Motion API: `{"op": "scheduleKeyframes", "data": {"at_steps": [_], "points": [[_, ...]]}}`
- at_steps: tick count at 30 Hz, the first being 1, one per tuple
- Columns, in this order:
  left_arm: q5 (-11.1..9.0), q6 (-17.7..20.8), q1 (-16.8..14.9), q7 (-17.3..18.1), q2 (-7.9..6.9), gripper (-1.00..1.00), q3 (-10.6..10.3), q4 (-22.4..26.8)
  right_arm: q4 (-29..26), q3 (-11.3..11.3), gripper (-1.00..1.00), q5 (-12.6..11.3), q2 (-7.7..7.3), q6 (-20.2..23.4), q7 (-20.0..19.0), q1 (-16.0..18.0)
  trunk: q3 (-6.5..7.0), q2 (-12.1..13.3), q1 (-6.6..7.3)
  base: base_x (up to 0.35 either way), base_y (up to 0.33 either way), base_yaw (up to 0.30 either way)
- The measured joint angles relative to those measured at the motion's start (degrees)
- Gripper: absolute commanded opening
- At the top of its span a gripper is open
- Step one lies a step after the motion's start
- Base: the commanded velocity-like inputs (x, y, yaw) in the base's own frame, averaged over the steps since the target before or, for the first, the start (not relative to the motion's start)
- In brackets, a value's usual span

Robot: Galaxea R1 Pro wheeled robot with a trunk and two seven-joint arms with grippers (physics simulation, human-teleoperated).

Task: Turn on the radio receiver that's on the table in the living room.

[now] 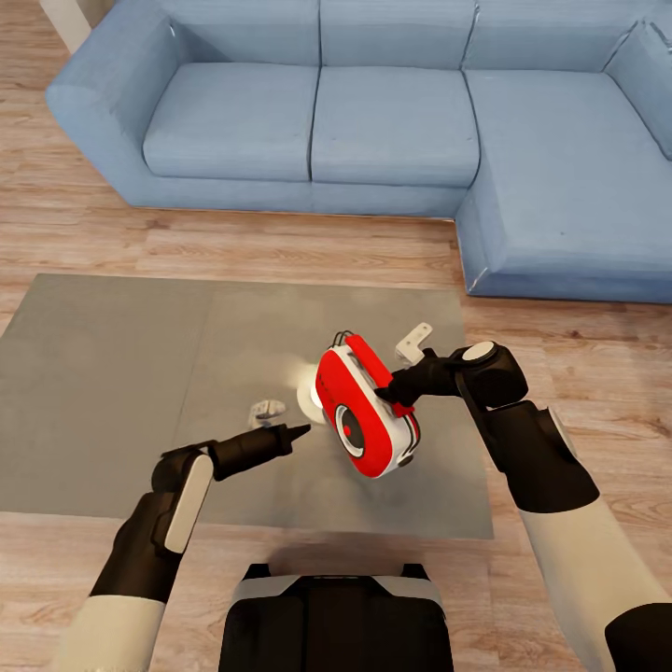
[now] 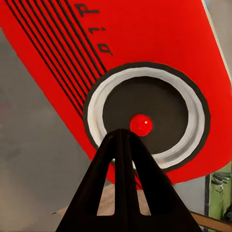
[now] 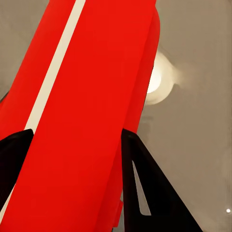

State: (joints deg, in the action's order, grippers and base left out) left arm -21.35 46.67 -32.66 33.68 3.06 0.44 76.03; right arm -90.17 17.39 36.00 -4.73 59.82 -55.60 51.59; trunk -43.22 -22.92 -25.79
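in the head view the right end effector [image 1: 397, 387] clamps the radio receiver [image 1: 366, 411] by its top edge and holds it tilted above the grey worktop [image 1: 112, 392], its round dial face turned toward the left arm. the left end effector [image 1: 297, 430] is pinched to a narrow point, its tip just beside the radio's face; i cannot tell from here whether it touches. a bright reflection sits on the worktop behind the radio, and a small white part of the right arm's wrist shows near the worktop's far right edge. a blue sofa [image 1: 392, 121] stands beyond on the wood plank floor [image 1: 280, 243].

in the left wrist view the left end effector [image 2: 126, 133] shows its fingers pressed together with no gap, the tip just under the small red button [image 2: 141, 124] at the centre of the radio receiver's [image 2: 159, 38] black, white-ringed dial.

in the right wrist view the right end effector [image 3: 77, 135] has one dark finger on each side of the radio receiver [image 3: 92, 96], gripping its red body with the white stripe, the worktop [image 3: 198, 58] below.
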Motion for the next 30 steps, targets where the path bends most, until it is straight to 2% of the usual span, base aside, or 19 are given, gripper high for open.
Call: {"op": "scheduleKeyframes", "data": {"at_steps": [5, 8, 11, 16, 22, 26, 30], "points": [[-0.01, -0.50, -1.14, -0.03, 0.31, -1.00, 0.00, -2.18, 0.00, 0.07, -1.00, -0.03, 0.02, 0.01, 0.00, 0.00, 0.00, 0.00, 0.00, 0.000, 0.000, 0.000], [0.13, -0.80, -1.87, -0.02, 1.67, -1.00, 0.00, -3.89, 0.00, 0.08, -1.00, -0.04, 0.04, 0.02, 0.00, 0.00, 0.00, 0.00, 0.00, 0.000, 0.000, 0.000], [2.07, -1.55, -2.10, -0.07, 3.08, -1.00, 0.00, -5.04, 0.00, 0.09, -1.00, 0.00, 0.05, 0.00, 0.00, 0.00, 0.00, 0.00, 0.00, 0.000, 0.000, 0.000], [3.61, -2.60, -2.62, -0.10, 4.79, -1.00, 0.00, -6.64, 0.00, 0.09, -1.00, -0.05, 0.00, 0.04, 0.00, 0.00, 0.00, 0.00, 0.00, 0.000, 0.000, 0.000], [3.68, -4.35, -4.36, -0.19, 5.56, -1.00, 0.00, -10.67, 0.00, 0.17, -1.00, -0.04, 0.05, 0.03, 0.00, 0.00, 0.00, 0.00, 0.00, 0.000, 0.000, 0.000], [3.69, -4.63, -4.91, -0.19, 5.78, -1.00, 0.00, -11.71, 0.00, 0.18, -1.00, -0.06, 0.06, 0.03, -0.03, 0.00, 0.00, 0.00, 0.00, 0.000, 0.000, 0.000], [3.71, -6.79, -5.11, -0.20, 5.88, -1.00, 0.00, -13.96, 0.00, 0.18, -1.00, -0.02, 0.07, 0.01, -0.02, 0.00, 0.00, 0.00, 0.00, 0.000, 0.000, 0.000]]}}
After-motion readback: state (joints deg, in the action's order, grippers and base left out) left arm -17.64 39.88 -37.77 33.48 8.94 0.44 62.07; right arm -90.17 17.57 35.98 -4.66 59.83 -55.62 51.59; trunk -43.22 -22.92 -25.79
